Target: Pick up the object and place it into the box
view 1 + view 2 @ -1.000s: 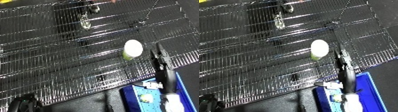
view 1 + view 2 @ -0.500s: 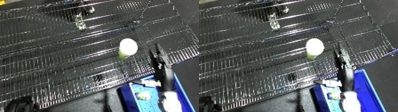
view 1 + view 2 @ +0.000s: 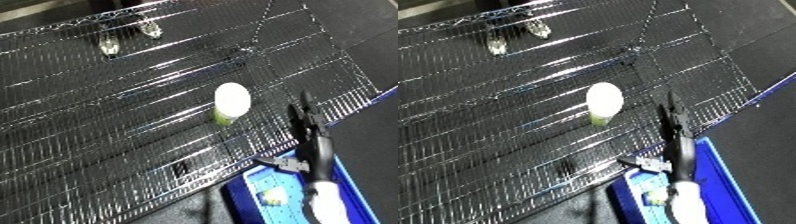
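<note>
Small green cylindrical container with white round lid [image 3: 231, 102] upright on wire-mesh shelf [image 3: 107, 125], long axis vertical, lid facing up, right black hand [image 3: 306, 125] beside it, fingers straight, released, blue plastic bin [image 3: 713, 175] below.

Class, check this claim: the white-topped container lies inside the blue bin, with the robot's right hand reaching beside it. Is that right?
Not quite. The white-topped container rests on the wire rack, outside the blue bin, as the left eye view shows. The right hand does reach beside it.

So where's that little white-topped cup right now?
The cup stands on the wire shelf, right of centre, just left of the robot's right hand and above the blue bin.
</note>
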`<state>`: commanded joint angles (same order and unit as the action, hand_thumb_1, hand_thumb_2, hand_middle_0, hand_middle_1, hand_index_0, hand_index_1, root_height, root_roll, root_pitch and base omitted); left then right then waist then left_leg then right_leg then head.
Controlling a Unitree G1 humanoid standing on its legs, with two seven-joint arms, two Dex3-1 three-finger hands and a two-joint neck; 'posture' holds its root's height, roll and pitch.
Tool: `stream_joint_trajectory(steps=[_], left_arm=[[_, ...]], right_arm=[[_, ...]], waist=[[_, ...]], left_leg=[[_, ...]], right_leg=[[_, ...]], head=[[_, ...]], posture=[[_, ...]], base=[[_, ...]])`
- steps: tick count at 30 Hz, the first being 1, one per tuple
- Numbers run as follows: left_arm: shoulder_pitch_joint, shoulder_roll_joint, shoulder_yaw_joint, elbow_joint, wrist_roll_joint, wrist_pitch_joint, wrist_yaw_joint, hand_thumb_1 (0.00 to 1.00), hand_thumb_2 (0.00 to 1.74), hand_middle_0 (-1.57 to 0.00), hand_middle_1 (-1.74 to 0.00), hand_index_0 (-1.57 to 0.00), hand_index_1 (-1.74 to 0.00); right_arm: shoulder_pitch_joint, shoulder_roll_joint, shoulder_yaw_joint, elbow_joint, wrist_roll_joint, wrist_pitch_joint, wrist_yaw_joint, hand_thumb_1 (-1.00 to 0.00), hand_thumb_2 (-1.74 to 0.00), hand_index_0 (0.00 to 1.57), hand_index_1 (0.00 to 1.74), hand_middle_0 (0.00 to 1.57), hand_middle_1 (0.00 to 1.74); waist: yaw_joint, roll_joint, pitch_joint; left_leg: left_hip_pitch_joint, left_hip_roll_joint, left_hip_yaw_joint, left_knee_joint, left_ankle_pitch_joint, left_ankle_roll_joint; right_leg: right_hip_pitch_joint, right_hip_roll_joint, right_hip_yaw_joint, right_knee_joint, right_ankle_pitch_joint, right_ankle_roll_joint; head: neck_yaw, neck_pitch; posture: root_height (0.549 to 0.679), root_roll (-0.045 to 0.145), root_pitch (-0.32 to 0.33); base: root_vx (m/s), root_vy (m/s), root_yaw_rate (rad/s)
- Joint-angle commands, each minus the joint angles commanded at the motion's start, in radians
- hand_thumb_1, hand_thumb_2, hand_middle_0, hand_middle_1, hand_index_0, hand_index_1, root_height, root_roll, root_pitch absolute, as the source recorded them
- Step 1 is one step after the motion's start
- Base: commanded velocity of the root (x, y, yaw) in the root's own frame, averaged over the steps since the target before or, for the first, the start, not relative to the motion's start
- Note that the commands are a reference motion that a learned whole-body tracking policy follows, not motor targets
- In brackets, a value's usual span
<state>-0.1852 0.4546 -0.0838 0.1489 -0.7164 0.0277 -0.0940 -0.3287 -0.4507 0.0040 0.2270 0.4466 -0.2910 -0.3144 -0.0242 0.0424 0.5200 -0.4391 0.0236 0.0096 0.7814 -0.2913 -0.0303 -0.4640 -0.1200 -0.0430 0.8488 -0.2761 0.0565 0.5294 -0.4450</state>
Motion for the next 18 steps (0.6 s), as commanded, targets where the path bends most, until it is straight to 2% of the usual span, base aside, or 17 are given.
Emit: stream_joint_trajectory(steps=[7, 18], left_arm=[[-0.025, 0.014, -0.015, -0.005, -0.007, 0.002, 0.014, 1.00, 1.74, -1.57, -1.74, -1.57, -1.74], [-0.076, 0.023, -0.050, -0.020, -0.022, 0.008, 0.054, 1.00, 1.74, -1.57, -1.74, -1.57, -1.74]], right_arm=[[-0.058, -0.025, 0.017, 0.047, 0.013, 0.016, 0.016, 0.00, 0.00, 0.00, 0.00, 0.00, 0.00], [-0.184, -0.052, 0.053, 0.119, 0.047, 0.026, 0.037, 0.00, 0.00, 0.00, 0.00, 0.00, 0.00]], waist=[[0.002, 0.010, 0.000], [0.014, 0.033, 0.000]], left_leg=[[-0.045, -0.003, 0.000, 0.021, -0.006, 0.0006], [-0.129, -0.013, 0.000, 0.043, -0.007, 0.0043]], right_leg=[[-0.045, -0.0013, 0.000, 0.016, -0.002, -0.0060], [-0.136, -0.0004, -0.003, 0.043, -0.002, -0.0104]], head=[[0.017, 0.027], [0.000, 0.096]], posture=[[0.630, 0.068, -0.009], [0.624, 0.069, 0.048]], base=[[-0.006, -0.019, 0.002], [-0.015, -0.009, 0.020]])
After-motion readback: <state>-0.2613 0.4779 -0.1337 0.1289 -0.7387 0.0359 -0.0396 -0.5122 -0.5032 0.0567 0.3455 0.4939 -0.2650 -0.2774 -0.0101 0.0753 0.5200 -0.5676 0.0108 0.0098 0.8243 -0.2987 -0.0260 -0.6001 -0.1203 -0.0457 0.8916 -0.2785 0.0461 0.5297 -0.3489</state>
